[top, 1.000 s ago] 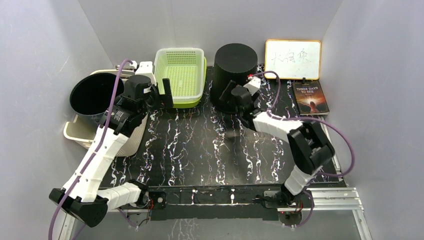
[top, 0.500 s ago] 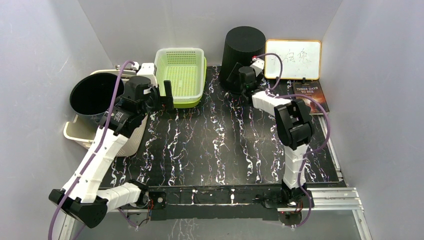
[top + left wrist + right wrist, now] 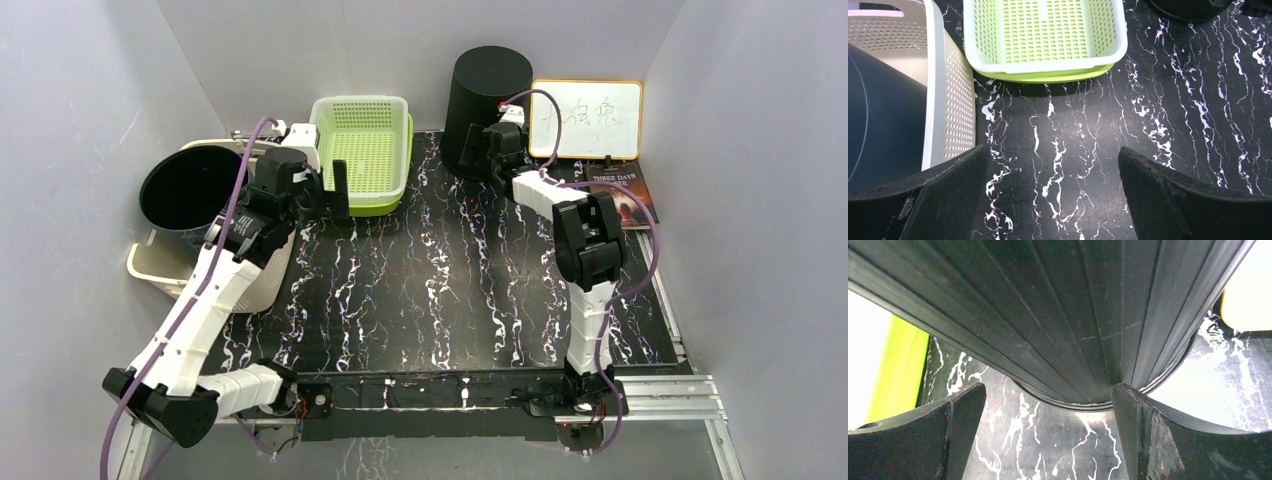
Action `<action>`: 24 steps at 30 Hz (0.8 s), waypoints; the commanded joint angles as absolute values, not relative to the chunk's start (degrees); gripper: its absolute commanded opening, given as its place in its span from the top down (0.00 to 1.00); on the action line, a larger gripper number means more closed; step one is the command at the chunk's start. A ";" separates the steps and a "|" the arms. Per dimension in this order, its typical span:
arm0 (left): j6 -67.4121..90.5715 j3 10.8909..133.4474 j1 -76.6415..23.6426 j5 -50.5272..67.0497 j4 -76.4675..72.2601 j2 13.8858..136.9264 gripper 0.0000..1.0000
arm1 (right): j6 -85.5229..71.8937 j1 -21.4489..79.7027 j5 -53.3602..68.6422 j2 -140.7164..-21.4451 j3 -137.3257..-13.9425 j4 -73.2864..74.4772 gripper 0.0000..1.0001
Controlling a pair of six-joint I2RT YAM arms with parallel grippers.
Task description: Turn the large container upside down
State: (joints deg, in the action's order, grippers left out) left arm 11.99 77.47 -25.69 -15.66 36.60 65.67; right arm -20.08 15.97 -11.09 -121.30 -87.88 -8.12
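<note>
We saw the black, white-veined table (image 3: pixel 420 290) bearing the large black ribbed plastic container (image 3: pixel 485 90), closed end up at the far edge beside the green perforated plastic basket (image 3: pixel 365 150). The right gripper (image 3: pixel 1048 405) sat at its base, jaws spread wide and clamping nothing. The left gripper (image 3: pixel 1053 160), equally wide and empty, hovered before the basket.

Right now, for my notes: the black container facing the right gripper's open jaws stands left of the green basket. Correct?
No: the black container stands right of the green basket, per the top external view. The right gripper is open toward it.
</note>
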 commanded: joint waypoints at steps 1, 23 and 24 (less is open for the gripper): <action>9.69 81.11 -25.93 -16.88 38.11 65.76 0.02 | -16.86 16.24 -5.88 -112.23 -86.42 -6.66 0.02; 3.63 102.86 -15.70 -40.56 52.92 74.76 0.06 | -17.24 19.22 9.21 -84.24 -66.12 1.47 0.02; 3.77 101.23 -13.09 -38.22 52.38 74.33 0.06 | -17.28 19.32 9.37 -83.75 -65.99 1.51 0.02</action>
